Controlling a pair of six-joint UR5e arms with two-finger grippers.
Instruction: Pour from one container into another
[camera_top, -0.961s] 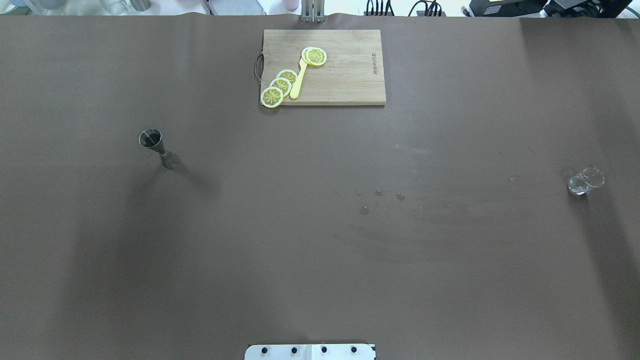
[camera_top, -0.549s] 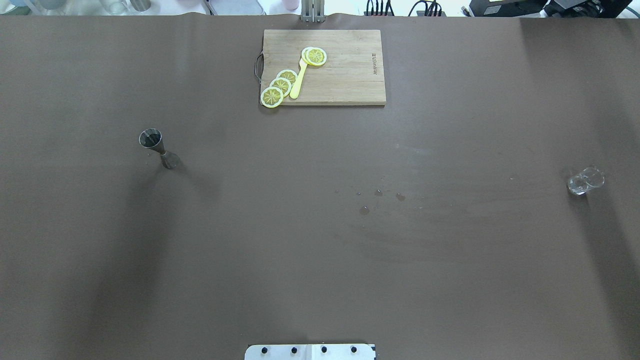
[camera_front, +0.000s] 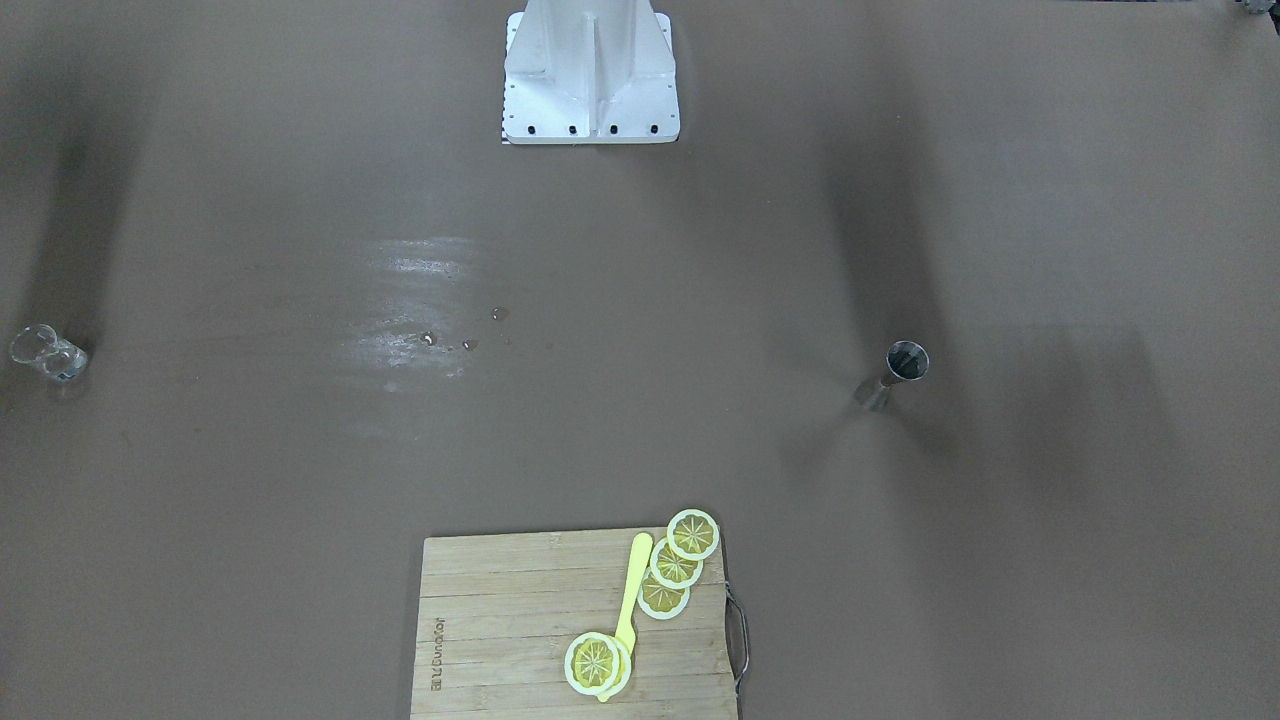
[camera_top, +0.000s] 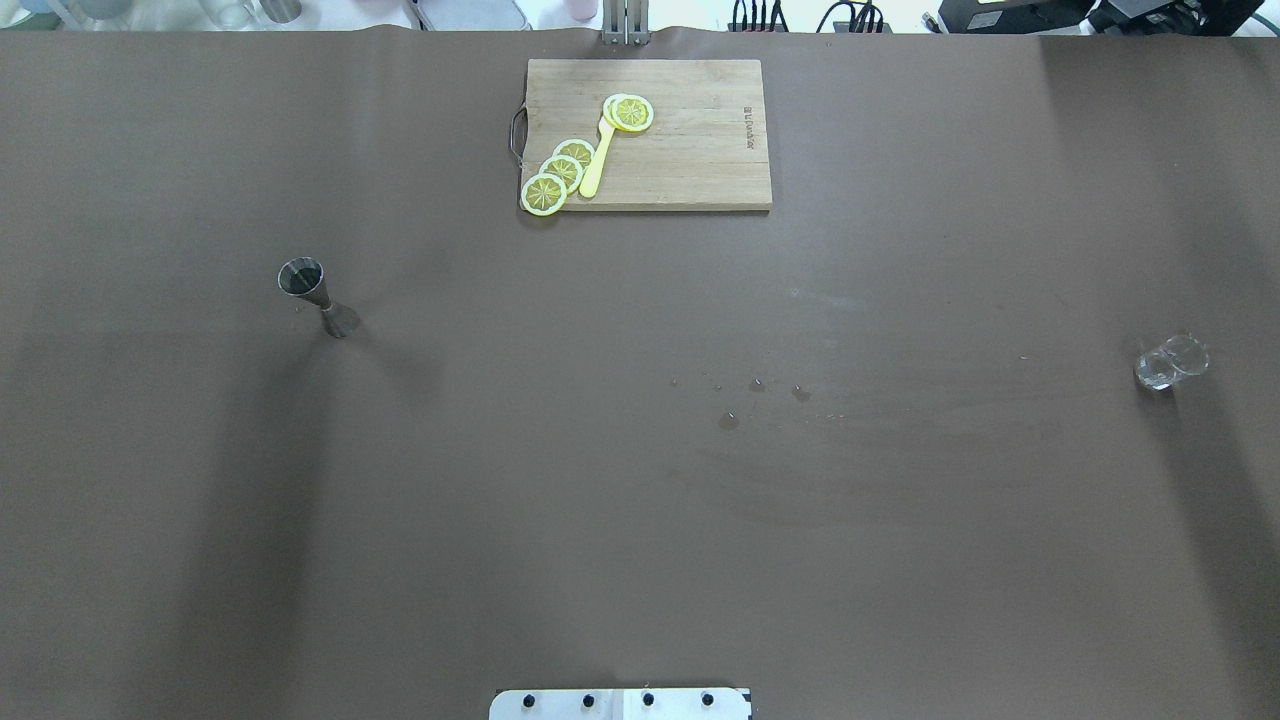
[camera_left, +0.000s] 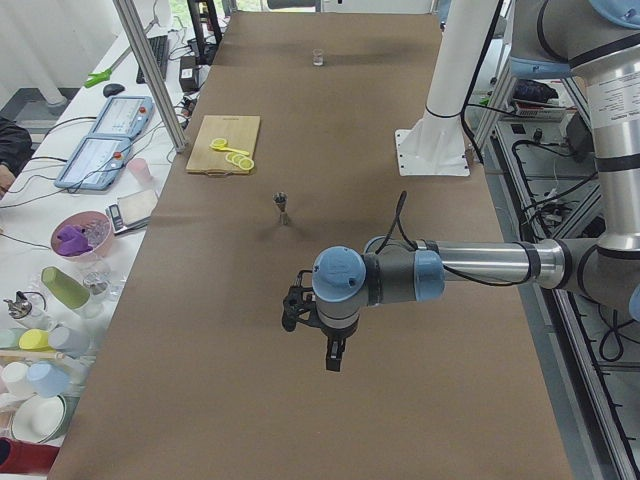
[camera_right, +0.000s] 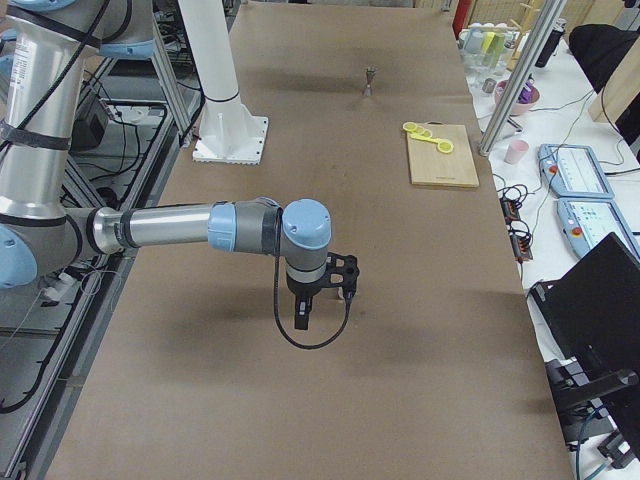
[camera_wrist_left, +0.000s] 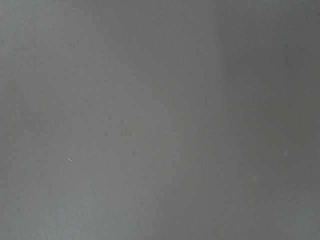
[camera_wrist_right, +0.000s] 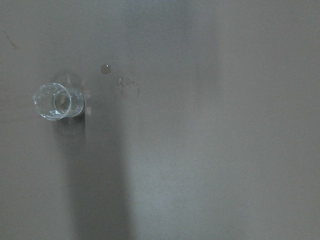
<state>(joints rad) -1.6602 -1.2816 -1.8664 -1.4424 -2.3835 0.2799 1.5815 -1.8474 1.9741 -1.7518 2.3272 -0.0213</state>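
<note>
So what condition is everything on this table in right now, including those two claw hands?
Jigger: upright on the table, untouched, contents unclear.
Glass: upright, untouched, seemingly empty.
Cutting board: flat, carrying lemon slices and a yellow knife.
Droplets: wet spots mid-table.
Left gripper: above bare table; open or shut unclear.
Right gripper: above the table; open or shut unclear.

A long tabletop (camera_top: 640, 560) under a matt brown cover fills the middle of the room. It is lit evenly from above, with broad soft shadows and one glossy patch (camera_front: 410, 300). A white bench (camera_left: 40, 215) runs along one long side, crowded with cups, a pink bowl (camera_left: 82, 232) and blue-edged boxes (camera_left: 97, 160). An aluminium post (camera_left: 150, 75) rises at that edge. Black cables (camera_top: 858, 15) lie beyond it.
</note>
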